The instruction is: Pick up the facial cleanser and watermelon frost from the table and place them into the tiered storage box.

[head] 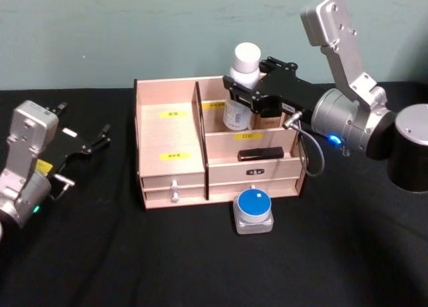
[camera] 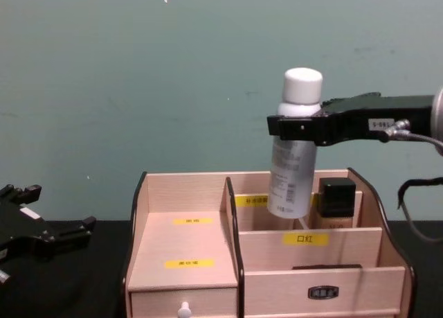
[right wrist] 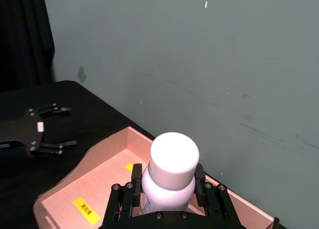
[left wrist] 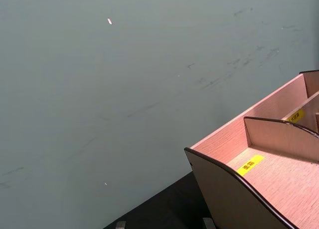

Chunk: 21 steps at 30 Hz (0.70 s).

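Observation:
The facial cleanser (head: 246,56) (camera: 289,179) (right wrist: 173,156) is a pale bottle with a white cap, held upright. My right gripper (head: 242,91) (camera: 297,127) (right wrist: 167,189) is shut on its neck. Its lower end hangs inside the back right compartment of the tiered storage box (head: 170,136) (camera: 183,245) (left wrist: 269,139) (right wrist: 99,189). The watermelon frost (head: 254,210), a small silver case with a round blue lid, sits on the black table just in front of the box. My left gripper (head: 100,136) (right wrist: 71,126) rests open at the far left, holding nothing.
A black-capped bottle (camera: 336,200) stands in the next back compartment, right beside the cleanser. A flat black item (head: 259,154) lies in the tier below. The green wall runs close behind the box. Black cloth spreads bare to the left and front.

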Motion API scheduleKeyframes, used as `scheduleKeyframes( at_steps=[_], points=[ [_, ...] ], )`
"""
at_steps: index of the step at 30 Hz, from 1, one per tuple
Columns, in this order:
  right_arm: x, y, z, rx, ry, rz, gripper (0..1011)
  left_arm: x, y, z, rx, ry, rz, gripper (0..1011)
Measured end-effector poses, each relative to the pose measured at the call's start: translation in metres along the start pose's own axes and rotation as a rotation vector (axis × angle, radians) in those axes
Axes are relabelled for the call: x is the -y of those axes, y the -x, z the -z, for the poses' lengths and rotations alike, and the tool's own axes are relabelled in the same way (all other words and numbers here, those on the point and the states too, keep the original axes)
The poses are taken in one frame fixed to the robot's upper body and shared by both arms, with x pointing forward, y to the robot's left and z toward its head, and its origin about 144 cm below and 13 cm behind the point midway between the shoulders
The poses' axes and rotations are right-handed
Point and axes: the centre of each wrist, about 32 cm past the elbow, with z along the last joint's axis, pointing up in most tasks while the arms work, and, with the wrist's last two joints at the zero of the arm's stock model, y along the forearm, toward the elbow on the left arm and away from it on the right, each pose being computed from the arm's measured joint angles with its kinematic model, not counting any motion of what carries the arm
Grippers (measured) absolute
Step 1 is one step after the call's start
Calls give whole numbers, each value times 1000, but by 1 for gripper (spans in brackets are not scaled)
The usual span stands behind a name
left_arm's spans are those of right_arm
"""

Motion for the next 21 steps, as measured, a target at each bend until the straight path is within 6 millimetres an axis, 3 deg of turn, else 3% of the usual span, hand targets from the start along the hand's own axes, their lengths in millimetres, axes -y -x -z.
scheduleKeyframes(
  at_steps=[21],
  points=[
    [-34,-9,9,-8,4,-15,616,0,0,0,0,0,0,1001]
  ],
)
